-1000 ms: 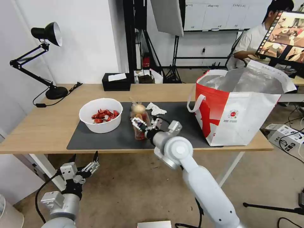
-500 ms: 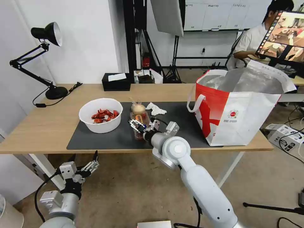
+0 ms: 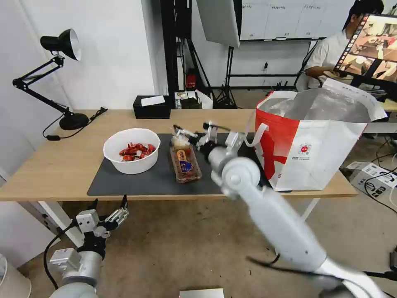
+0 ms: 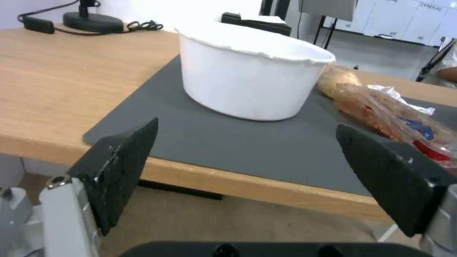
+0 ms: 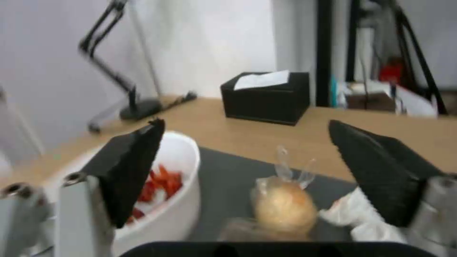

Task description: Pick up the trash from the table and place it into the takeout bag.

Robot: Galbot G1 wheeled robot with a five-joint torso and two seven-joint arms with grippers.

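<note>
My right gripper [image 3: 191, 135] hangs open over the mat's far side, well above the small beige lump [image 3: 180, 142] and empty. In its wrist view the open right gripper [image 5: 246, 124] frames the lump [image 5: 284, 207], with the crumpled tissue [image 5: 362, 214] beside it. The clear tray [image 3: 186, 164] with red bits lies on the dark mat [image 3: 136, 182]. Left of it stands the white bowl [image 3: 131, 150] of red shell scraps. The takeout bag [image 3: 314, 153] stands open at the table's right end. My left gripper [image 3: 108, 209] waits open in front of the table's front edge, facing the bowl [image 4: 252, 78].
A black tissue box [image 3: 151, 106] sits at the table's back edge, and a black desk lamp [image 3: 62, 82] with its cord stands at the back left. The light-wood table [image 3: 62, 165] is bare left of the mat. A monitor [image 3: 372, 45] stands behind the bag.
My right gripper has risen from the near end of the tray and swung back over the lump, leaving the tray on the mat. The left arm has barely moved.
</note>
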